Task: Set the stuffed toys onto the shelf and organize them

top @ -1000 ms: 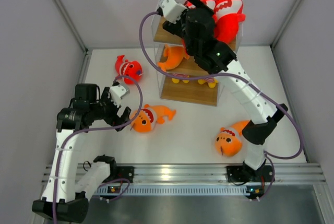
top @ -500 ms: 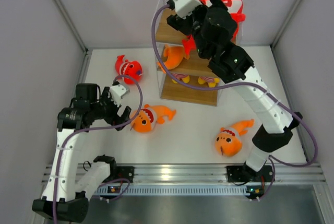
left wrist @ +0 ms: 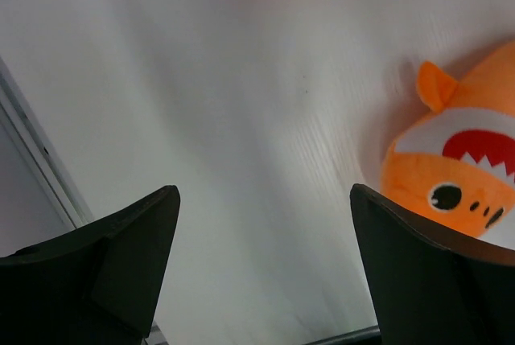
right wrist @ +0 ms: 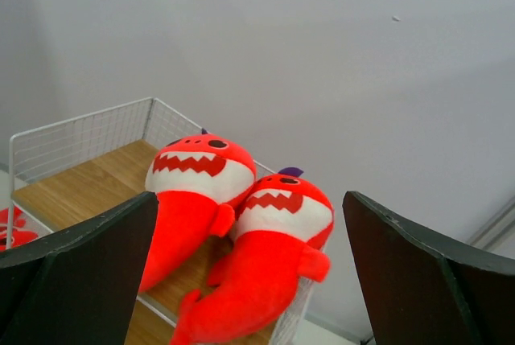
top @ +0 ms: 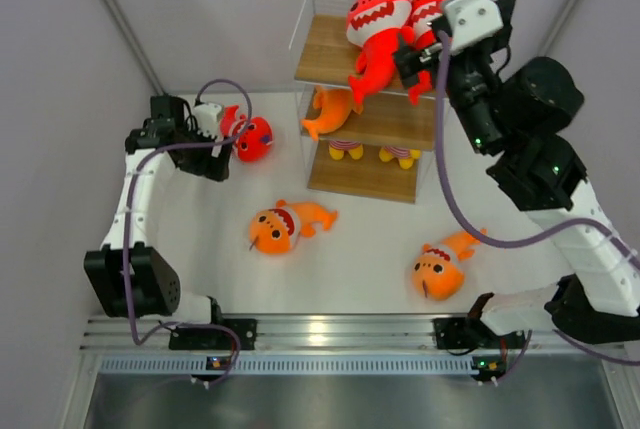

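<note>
Just ahead of the right gripper (right wrist: 249,200), framed by its wide-spread, empty fingers, we note a pair of red sharks (right wrist: 193,184). They sit on the top board of the shelf (top: 320,49). They lean shoulder to shoulder with mouths facing out and tails drooping over the board's edge. We judge they are set there to keep the reds together. One orange fish (top: 328,109) lies a tier below the gripper, which suggests sorting by colour.

Right arm: raised high, elbow lifted, forearm angled toward the top tier. The fingers are level with the sharks but apart from them, touching nothing.

Left gripper (left wrist: 264,196): also open wide and holding nothing, with only bare table (left wrist: 241,80) between its fingers. A third red shark (top: 250,137) lies just past the fingertips and shows as a red sliver at the top of the wrist view. We take the spread fingers as readiness to straddle it. A second orange fish (left wrist: 463,168) lies off to the side of one finger. A third orange fish (top: 438,269) lies on the table well away from both grippers.

Left arm: stretched far out from its base, elbow bent, forearm low, wrist tipped down at the table surface.

Three toys are not yet shelved, and the red shark looks the likeliest next pick.
</note>
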You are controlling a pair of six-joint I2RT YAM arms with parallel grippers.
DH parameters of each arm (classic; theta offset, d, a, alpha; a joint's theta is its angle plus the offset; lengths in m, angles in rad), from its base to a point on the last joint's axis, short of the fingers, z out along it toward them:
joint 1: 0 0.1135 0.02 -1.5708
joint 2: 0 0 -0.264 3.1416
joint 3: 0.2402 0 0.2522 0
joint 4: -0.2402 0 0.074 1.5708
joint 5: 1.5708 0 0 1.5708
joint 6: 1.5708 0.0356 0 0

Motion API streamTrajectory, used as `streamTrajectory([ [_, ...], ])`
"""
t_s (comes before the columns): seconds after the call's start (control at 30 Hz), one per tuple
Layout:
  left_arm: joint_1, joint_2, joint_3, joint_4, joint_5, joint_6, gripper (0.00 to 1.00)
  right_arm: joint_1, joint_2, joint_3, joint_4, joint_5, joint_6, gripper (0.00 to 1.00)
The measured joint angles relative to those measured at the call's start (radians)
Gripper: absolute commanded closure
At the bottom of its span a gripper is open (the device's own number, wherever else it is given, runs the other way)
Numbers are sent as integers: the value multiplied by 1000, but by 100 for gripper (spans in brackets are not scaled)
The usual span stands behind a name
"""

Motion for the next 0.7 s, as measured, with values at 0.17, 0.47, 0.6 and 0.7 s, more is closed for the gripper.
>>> streamTrajectory([
  [0.17,-13,200,210,21,14,-28,7,0,-132,-103,68,-26,13,1],
  [0.47,-82,601,566,69,-10,-64,7,0,-191,-230,86,-51,21,1],
  [0.6,-130,718,598,89,-89,-61,10,0,-191,-255,80,-49,18,1],
  [0.7,-183,782,605,107,-164,-69,40,0,-191,-262,79,-49,17,1],
])
